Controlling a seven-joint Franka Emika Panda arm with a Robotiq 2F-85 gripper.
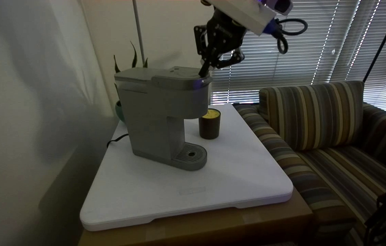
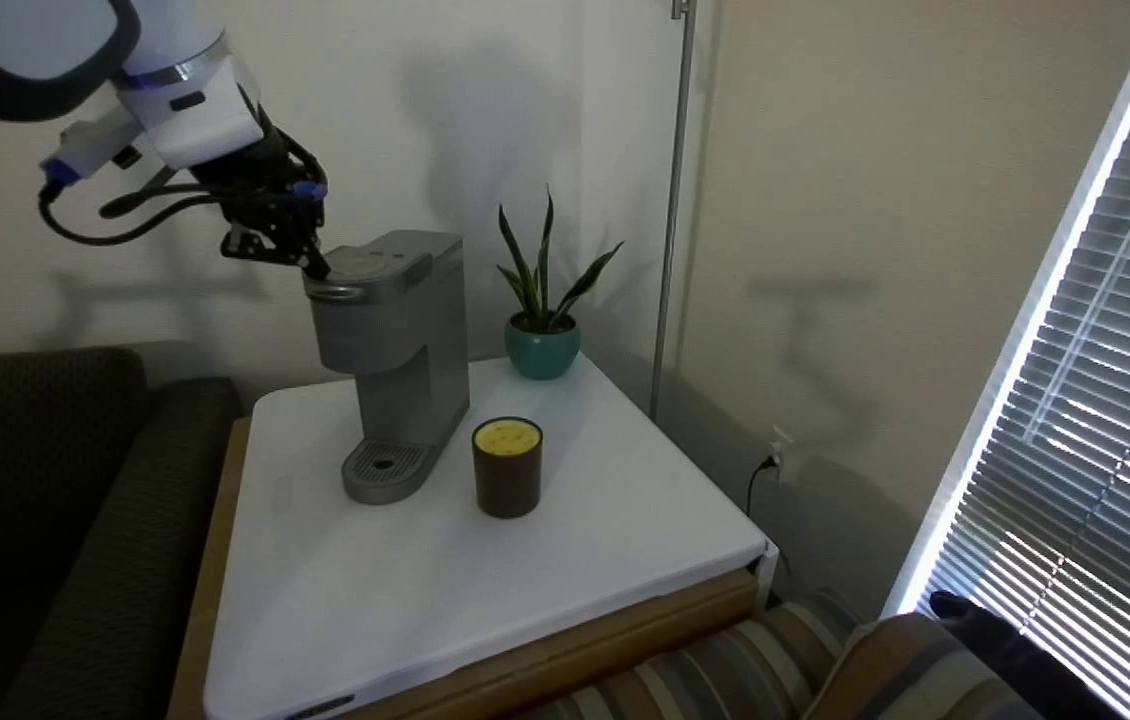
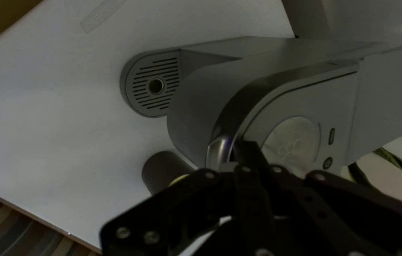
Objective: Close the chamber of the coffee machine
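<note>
The wrist view looks down on a white counter [image 3: 55,121], where the grey coffee machine [image 1: 159,112] stands upright; its body is probably heavy enough to sit firm under a modest push, though a hard shove at the front could rock or slide it. Over its front end is the gripper [image 1: 203,73], its jaws together with nothing visible between them, their tips seemingly touching the front edge of the chamber lid [image 3: 304,109]. That lid forms the front of the machine's top and appears closed or nearly so; whether it is latched I cannot tell. I expect light, stiff, slightly slick plastic, hinged at the rear, so nothing need be gripped: press straight down close to the front. Last, the shiny handle [image 3: 217,152] at the lid's front should suit lifting more than closing.
</note>
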